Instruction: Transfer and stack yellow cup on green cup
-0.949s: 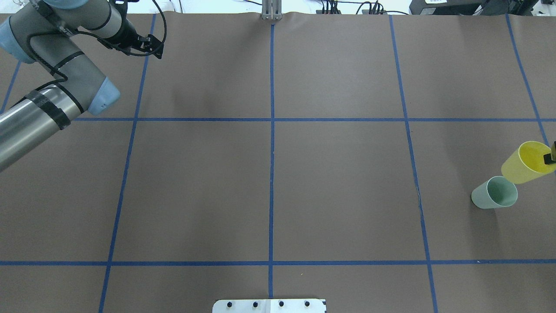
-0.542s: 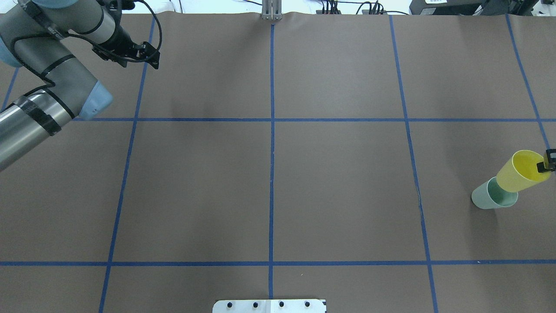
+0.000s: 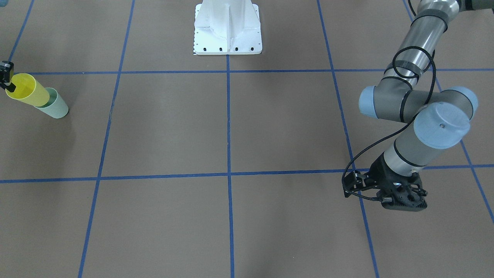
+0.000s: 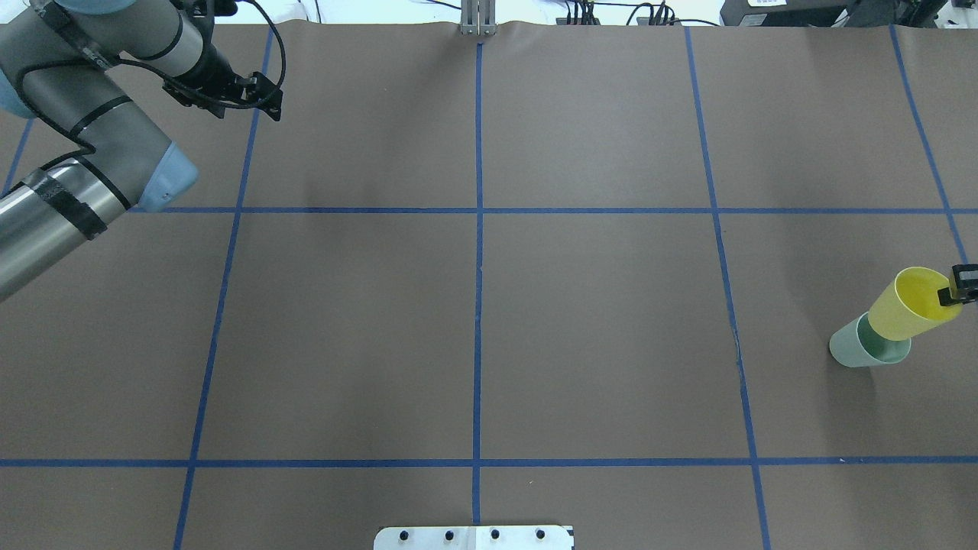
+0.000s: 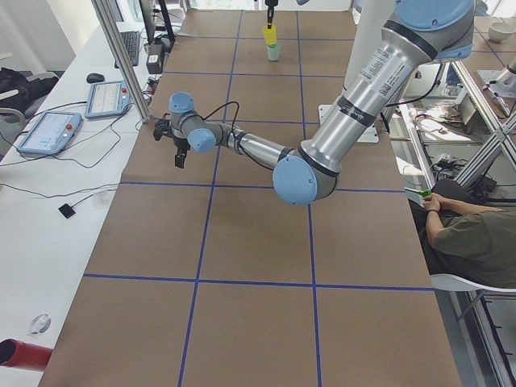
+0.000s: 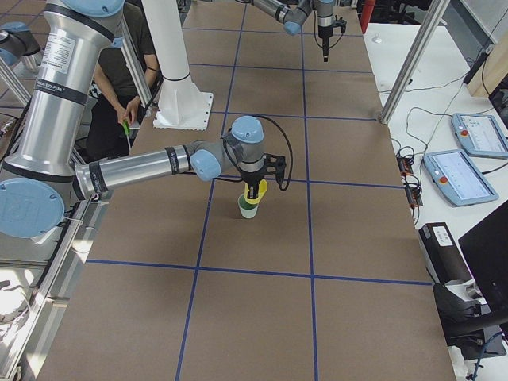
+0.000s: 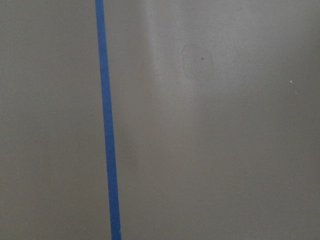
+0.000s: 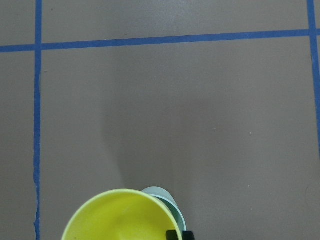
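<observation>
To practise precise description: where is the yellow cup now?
Overhead view, far right edge: the yellow cup, held at its rim by the right hand, has its base just above the green cup.

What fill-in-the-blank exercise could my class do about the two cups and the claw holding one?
The yellow cup is just ____ the green cup.
The right claw grips the yellow cup by its ____.
The green cup stands ____ on the table.
The table is marked with ____ lines.
Missing words: above; rim; upright; blue.
</observation>
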